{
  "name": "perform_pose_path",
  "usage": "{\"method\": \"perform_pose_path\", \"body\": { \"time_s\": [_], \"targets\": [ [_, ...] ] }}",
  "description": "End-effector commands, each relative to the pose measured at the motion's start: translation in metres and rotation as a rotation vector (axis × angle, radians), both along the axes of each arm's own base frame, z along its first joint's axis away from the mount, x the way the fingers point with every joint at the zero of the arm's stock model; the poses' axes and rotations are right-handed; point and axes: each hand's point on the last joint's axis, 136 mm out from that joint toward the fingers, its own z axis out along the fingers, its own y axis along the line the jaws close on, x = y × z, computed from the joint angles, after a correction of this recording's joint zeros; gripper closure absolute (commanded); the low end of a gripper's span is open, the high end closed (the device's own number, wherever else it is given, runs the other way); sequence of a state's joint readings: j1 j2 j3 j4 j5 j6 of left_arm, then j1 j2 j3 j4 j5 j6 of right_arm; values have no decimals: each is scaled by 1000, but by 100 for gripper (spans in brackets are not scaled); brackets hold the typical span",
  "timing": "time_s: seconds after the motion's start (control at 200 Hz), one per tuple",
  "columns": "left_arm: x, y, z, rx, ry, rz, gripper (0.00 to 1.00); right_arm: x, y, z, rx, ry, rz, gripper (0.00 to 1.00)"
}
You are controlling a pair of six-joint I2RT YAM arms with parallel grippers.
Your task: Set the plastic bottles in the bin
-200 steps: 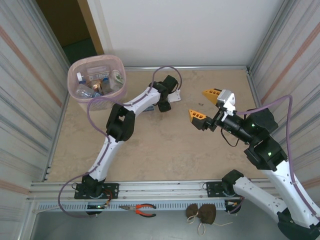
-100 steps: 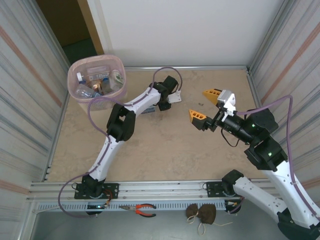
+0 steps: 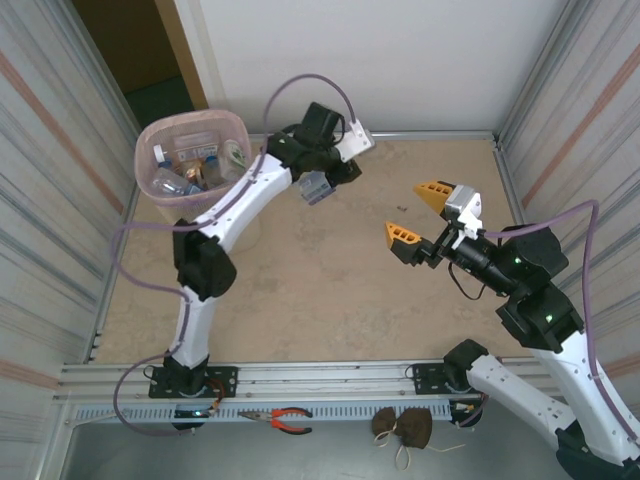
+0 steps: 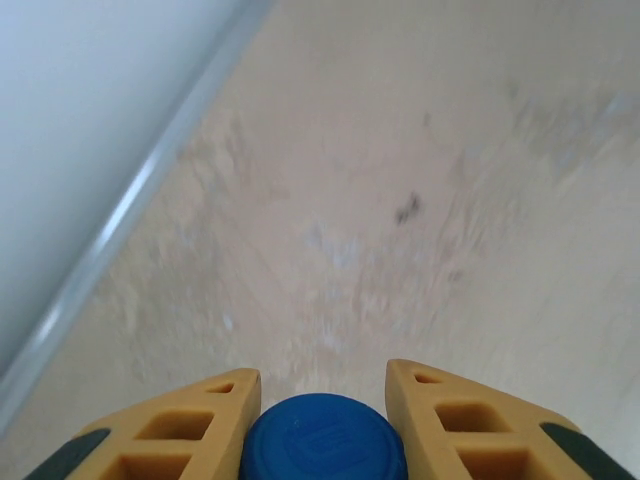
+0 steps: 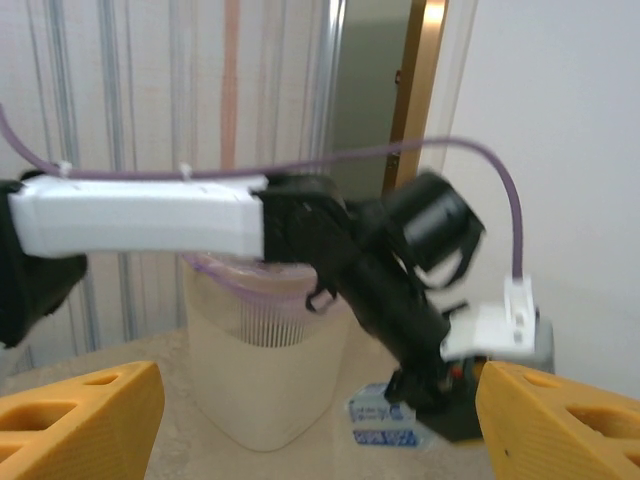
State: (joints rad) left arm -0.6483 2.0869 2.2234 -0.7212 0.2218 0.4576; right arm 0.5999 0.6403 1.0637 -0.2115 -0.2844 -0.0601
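Observation:
My left gripper (image 3: 322, 180) is shut on a clear plastic bottle (image 3: 313, 188) and holds it above the table's far side, just right of the bin (image 3: 240, 130). From the left wrist, the bottle's blue cap (image 4: 325, 442) sits squeezed between the two yellow fingers (image 4: 180, 430). In the right wrist view the same bottle (image 5: 385, 420), with a blue and white label, hangs under the left arm beside the beige bin (image 5: 265, 390). Several bottles (image 3: 185, 172) lie inside the pink-lined bin. My right gripper (image 3: 415, 215) is open and holds nothing, at mid right.
Corrugated metal walls close off both sides, with a white wall at the back. Red-handled pliers (image 3: 291, 420) and a brown pouch (image 3: 403, 427) lie on the front rail. A small dark speck (image 3: 400, 208) marks the beige table (image 3: 320, 290).
The left gripper closed on the bottle, then lifted it and swung it toward the back wall. The right arm shifted slightly and stayed open.

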Motion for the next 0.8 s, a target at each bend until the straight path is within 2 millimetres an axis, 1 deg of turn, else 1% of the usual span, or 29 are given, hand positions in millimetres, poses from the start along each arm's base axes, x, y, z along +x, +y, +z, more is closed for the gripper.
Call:
{"method": "perform_pose_path", "body": {
  "time_s": [0.0,0.065,0.075,0.13,0.225,0.326,0.436,0.456,0.546,0.596,0.676,0.767,0.782,0.797],
  "targets": [
    [-24,-2,84,-227,-34,-36,79,-5,-6,11,28,-23,-10,19],
    [-29,8,116,-311,-53,-28,79,-5,-6,11,28,-24,-10,19],
    [-29,10,119,-323,-50,-26,79,-6,-6,12,29,-26,-10,19],
    [-32,23,144,-405,-53,-10,80,-6,-6,11,28,-28,-7,19],
    [-30,56,183,-549,-42,42,82,-5,-4,13,20,-29,1,19],
    [-18,94,206,-675,-26,140,83,-6,-1,14,19,-36,15,19],
    [-2,139,222,-814,-19,270,90,-6,0,14,29,-32,22,19],
    [1,146,221,-835,-9,303,91,-6,0,13,31,-30,23,19],
    [11,183,226,-922,-17,443,97,-5,1,11,32,-24,27,19],
    [14,203,228,-960,-41,508,97,-5,1,11,33,-24,25,19],
    [14,235,228,-1011,-100,629,91,-6,0,11,37,-26,27,19],
    [8,270,226,-1065,-158,783,91,-5,0,10,39,-25,25,19],
    [5,277,229,-1078,-173,805,91,-5,1,10,40,-24,27,19],
    [7,283,225,-1082,-173,835,91,-5,1,9,40,-22,26,19]
  ]
}}
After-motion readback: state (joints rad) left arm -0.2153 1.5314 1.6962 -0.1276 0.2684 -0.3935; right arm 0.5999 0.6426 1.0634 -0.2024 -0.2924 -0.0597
